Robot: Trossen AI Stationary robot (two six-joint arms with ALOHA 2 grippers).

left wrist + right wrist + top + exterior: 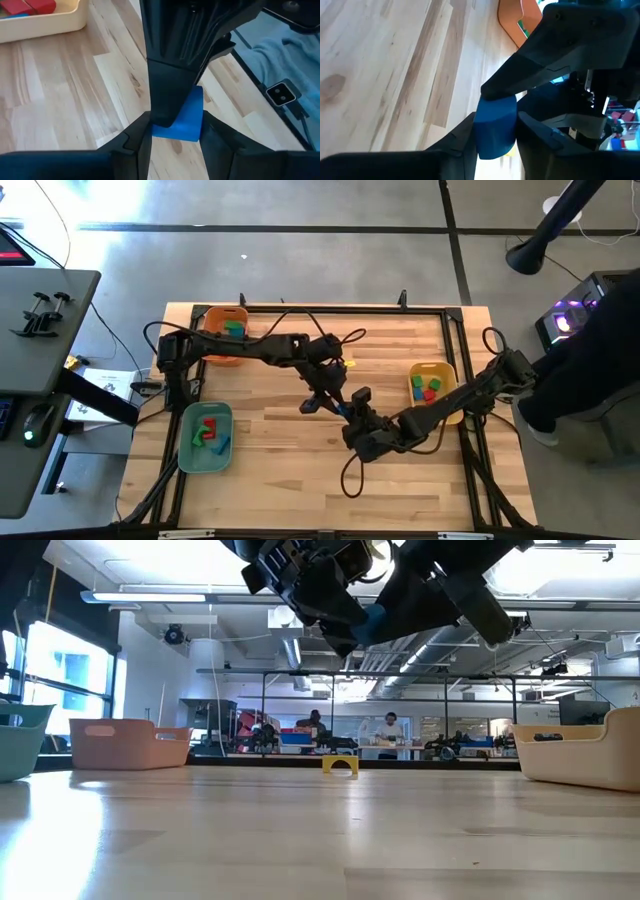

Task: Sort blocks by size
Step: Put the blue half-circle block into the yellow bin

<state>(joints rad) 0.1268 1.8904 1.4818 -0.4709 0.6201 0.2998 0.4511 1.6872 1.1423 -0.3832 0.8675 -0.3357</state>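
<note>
A blue block [184, 116] hangs in the air over the middle of the table, high above the wood in the low view [377, 625]. My left gripper [175, 134] reaches it from the table's left [322, 400] and is shut on it. From the right, my right gripper [494, 136] meets it at the same spot [349, 416], also shut on it. A small yellow block [340, 764] rests flat on the table toward the far side [347, 363]. My left gripper pinches the blue block between its two fingers, on two opposite sides [196, 131]. The fingers slant downward from the table's left. The block is lifted clear of the table; a finger of the other gripper covers part of it. My right gripper pinches the same blue block between its two fingers, on two opposite sides [481, 139]. It comes slanting down from the table's right. The block hangs clear of the table, and the left gripper's finger [530, 70] lies against its far end.
An orange tray [212, 318] with green and blue blocks stands at the far left. Near the left edge a teal tray [188, 442] holds red, green and blue blocks. A yellow tray [444, 370] with blocks stands at the right. Bare wood lies along the near edge.
</note>
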